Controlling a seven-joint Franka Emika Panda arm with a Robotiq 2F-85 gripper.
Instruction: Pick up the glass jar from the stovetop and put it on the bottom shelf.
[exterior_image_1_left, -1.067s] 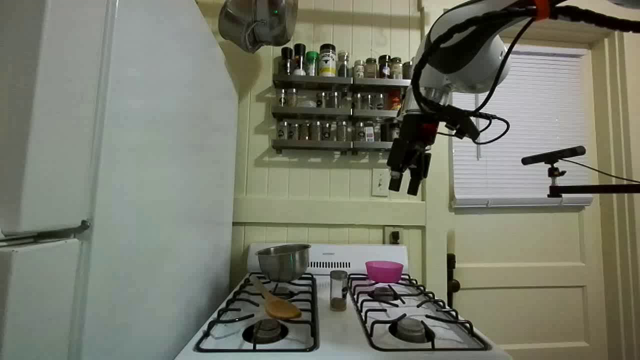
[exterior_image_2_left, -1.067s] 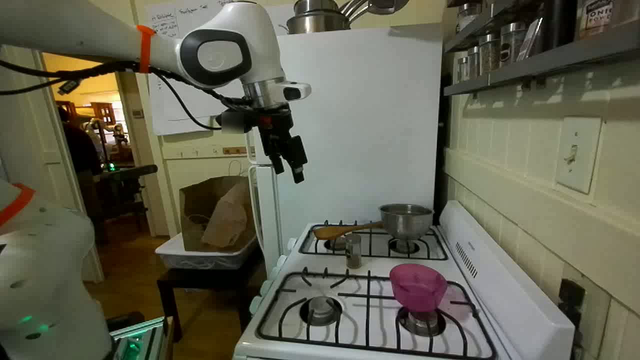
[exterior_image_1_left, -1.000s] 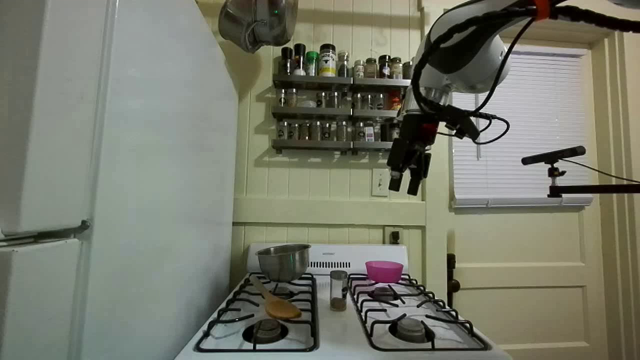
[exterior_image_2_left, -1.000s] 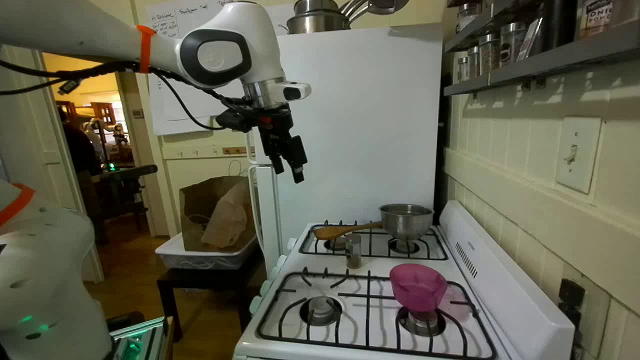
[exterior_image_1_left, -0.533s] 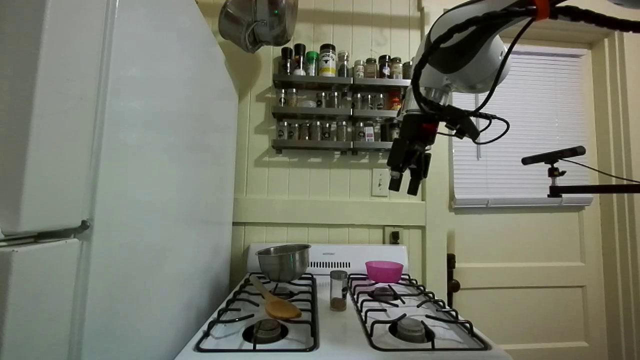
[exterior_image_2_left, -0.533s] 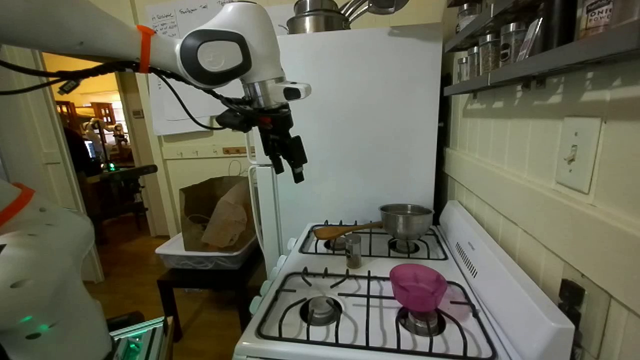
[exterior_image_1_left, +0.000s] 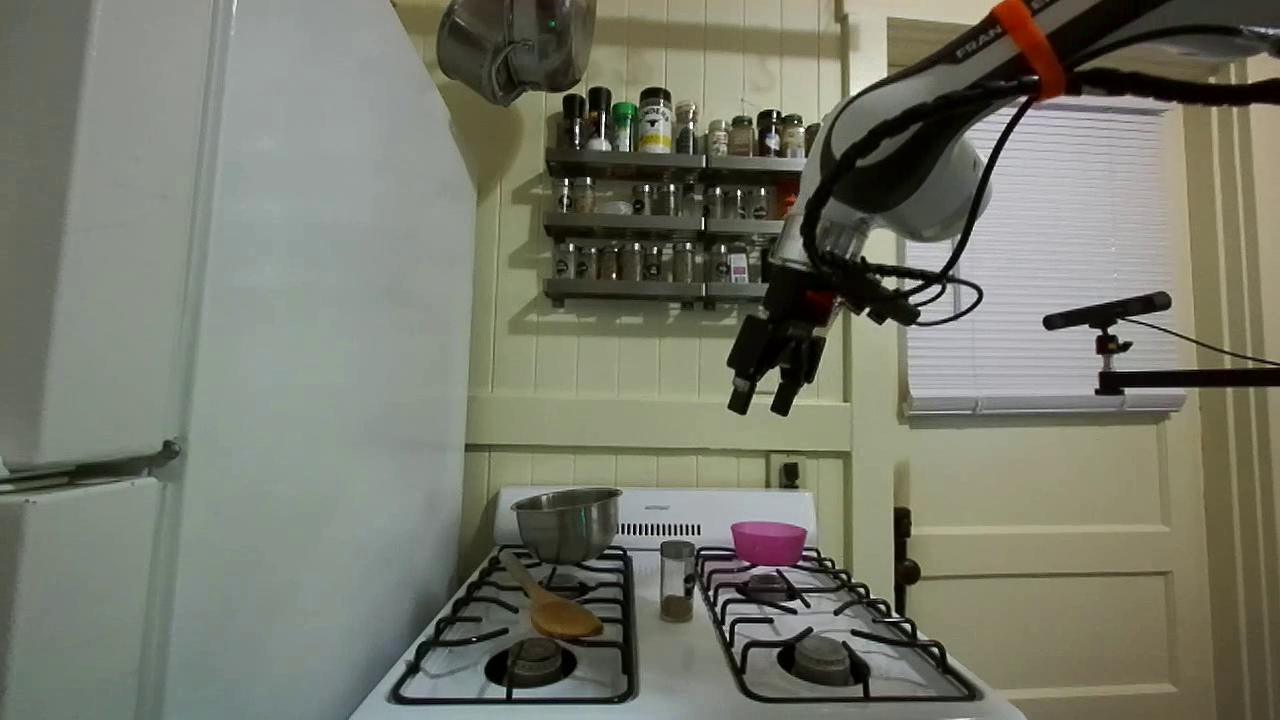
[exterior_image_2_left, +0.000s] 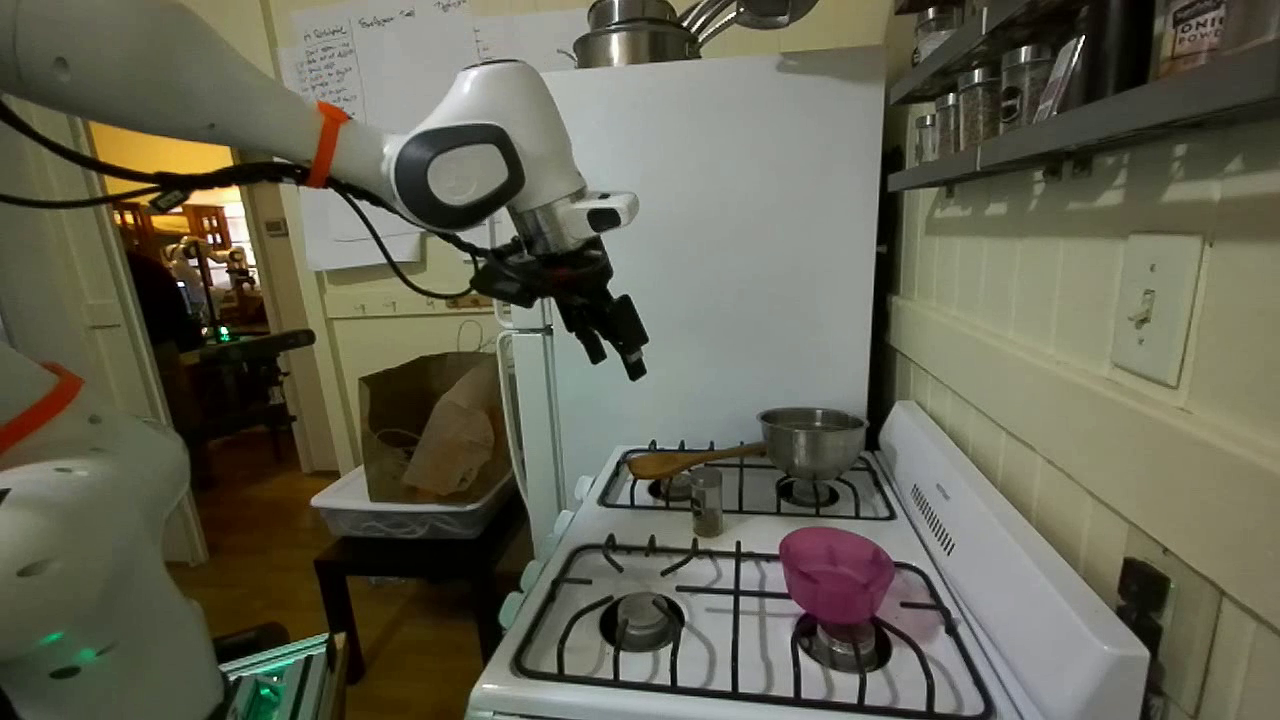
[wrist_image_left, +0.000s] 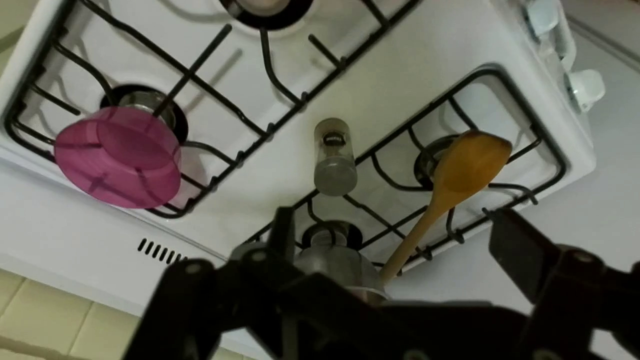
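Arm (exterior_image_2_left: 460, 180) hangs bent downward above the stovetop (exterior_image_1_left: 668, 672), fingers (wrist_image_left: 522, 257) spread and slanting, well apart from the glass jar (exterior_image_1_left: 677, 582).

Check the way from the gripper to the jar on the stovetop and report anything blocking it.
Nothing visible stands in the way. The gripper hangs open, higher than the jar, which the wrist view shows unobscured. The pink bowl and the spoon sit off to either side of it.
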